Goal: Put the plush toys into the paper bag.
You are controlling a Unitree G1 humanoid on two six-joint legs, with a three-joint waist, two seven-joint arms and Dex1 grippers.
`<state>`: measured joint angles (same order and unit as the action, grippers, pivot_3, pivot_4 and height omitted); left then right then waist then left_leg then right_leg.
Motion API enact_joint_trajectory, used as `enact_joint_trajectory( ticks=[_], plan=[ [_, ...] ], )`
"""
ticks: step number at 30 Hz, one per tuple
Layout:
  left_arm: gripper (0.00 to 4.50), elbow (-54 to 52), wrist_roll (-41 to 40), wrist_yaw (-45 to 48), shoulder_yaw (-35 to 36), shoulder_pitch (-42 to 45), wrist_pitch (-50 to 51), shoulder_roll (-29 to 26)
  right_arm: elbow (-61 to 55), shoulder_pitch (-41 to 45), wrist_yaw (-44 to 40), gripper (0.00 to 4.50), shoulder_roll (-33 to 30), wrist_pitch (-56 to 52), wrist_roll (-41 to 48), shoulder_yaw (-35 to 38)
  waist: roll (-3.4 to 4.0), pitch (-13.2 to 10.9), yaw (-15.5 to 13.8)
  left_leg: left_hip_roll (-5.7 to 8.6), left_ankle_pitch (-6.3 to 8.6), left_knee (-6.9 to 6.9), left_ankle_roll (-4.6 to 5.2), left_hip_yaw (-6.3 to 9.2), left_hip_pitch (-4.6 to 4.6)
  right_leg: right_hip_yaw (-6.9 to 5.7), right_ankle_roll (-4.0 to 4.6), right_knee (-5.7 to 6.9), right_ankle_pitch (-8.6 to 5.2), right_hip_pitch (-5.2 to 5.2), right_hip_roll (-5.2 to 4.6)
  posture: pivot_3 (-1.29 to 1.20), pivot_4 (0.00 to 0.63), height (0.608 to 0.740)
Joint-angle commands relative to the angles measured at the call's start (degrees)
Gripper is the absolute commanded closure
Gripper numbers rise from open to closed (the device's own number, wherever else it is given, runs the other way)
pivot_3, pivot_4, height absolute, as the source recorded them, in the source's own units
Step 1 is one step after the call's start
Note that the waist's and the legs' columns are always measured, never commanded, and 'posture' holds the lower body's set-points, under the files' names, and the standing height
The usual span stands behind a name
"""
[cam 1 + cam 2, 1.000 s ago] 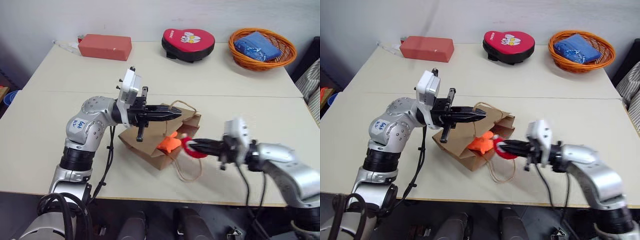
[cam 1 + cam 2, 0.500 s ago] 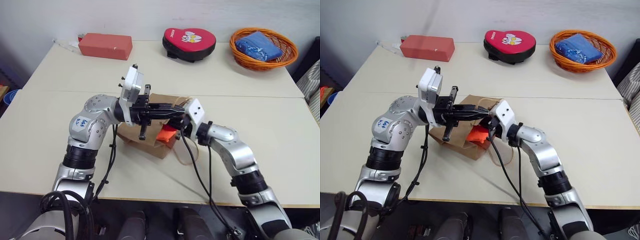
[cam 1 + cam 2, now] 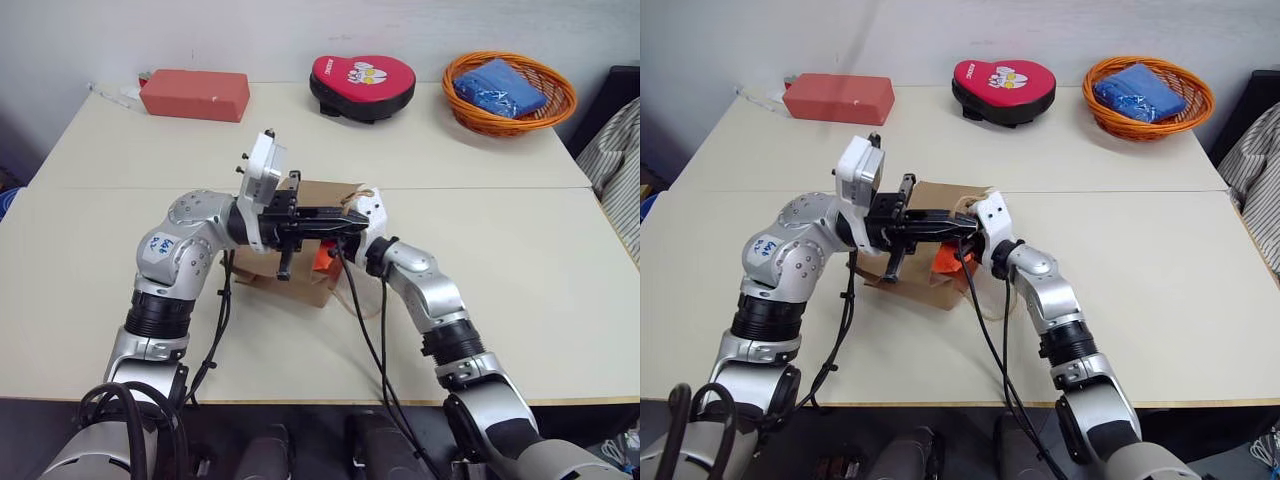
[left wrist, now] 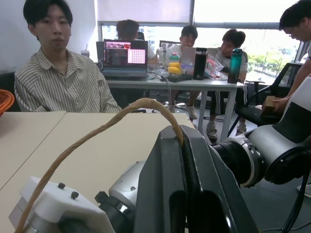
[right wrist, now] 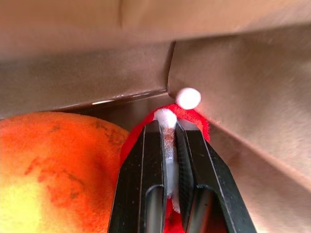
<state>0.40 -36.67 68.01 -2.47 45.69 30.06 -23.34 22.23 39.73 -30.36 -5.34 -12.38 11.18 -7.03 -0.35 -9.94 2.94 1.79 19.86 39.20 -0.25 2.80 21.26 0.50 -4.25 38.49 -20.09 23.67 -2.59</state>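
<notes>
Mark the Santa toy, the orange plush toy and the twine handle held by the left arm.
Santa toy [image 5: 192,116], right wrist view, red cap beside the pompom.
Orange plush toy [image 5: 58,165], right wrist view, middle of its body.
Twine handle [image 4: 97,133], left wrist view, rising stretch of the loop.

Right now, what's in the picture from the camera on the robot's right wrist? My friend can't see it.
The right end effector, deep inside the brown paper bag, is shut on a red-and-white Santa toy with white pompoms. A bright orange plush toy lies in the bag just beside it.
</notes>
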Motion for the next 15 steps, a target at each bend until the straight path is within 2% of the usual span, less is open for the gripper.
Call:
enact_joint_trajectory(
  ticks=[1,4,7,10,12,15],
  plan=[
    [4.50,-2.88,-1.28,-0.52,1.54,-0.30,-0.19,-0.35,-2.09,-0.93,-1.49,3.80,0.26,0.61,1.98,1.82,0.00,0.00,0.11,0.00,0.00,0.00,0.00,0.00,0.00,0.00,0.00,0.00,0.00,0.00,0.00,0.00,0.150,0.740],
    [4.50,-3.28,-1.12,-0.82,1.86,-0.81,-0.26,-0.88,-7.62,-2.59,-6.30,2.82,-3.65,-1.99,3.17,1.60,0.00,0.00,0.08,0.00,0.00,0.00,0.00,0.01,0.00,-0.01,0.00,0.01,0.00,0.00,-0.02,0.00,0.150,0.740],
    [4.50,-3.38,-0.94,-0.94,2.17,-1.23,-0.42,-1.57,-15.86,-5.13,-13.23,1.74,-8.86,-7.65,7.95,2.12,0.00,0.00,-0.08,0.00,0.00,0.00,0.00,0.04,0.03,-0.01,0.00,0.00,0.00,0.00,-0.03,0.00,0.150,0.740],
    [4.50,-3.21,-0.73,-0.96,2.37,-1.53,-0.75,-2.07,-24.49,-9.34,-23.28,0.73,-18.26,-15.98,14.05,2.22,0.00,0.00,-0.30,0.00,0.00,-0.02,0.00,0.03,0.05,-0.01,0.00,-0.06,0.00,0.00,-0.03,0.00,0.150,0.740],
    [4.50,-3.30,-0.70,-1.03,2.47,-1.66,-0.77,-2.14,-27.55,-11.31,-26.75,0.73,-22.18,-18.16,16.31,2.46,0.00,0.00,-0.98,0.00,0.01,-0.03,0.00,0.04,0.04,-0.02,0.00,-0.16,0.00,-0.04,-0.03,0.00,0.150,0.740],
    [4.50,-3.25,-0.59,-1.07,2.43,-1.74,-0.88,-2.11,-28.37,-12.93,-26.24,0.73,-23.89,-18.47,17.85,4.96,0.00,-0.01,-1.15,0.00,0.01,-0.02,0.02,0.00,0.03,0.03,0.00,-0.40,0.00,-0.07,-0.03,0.00,0.150,0.740]
  ],
)
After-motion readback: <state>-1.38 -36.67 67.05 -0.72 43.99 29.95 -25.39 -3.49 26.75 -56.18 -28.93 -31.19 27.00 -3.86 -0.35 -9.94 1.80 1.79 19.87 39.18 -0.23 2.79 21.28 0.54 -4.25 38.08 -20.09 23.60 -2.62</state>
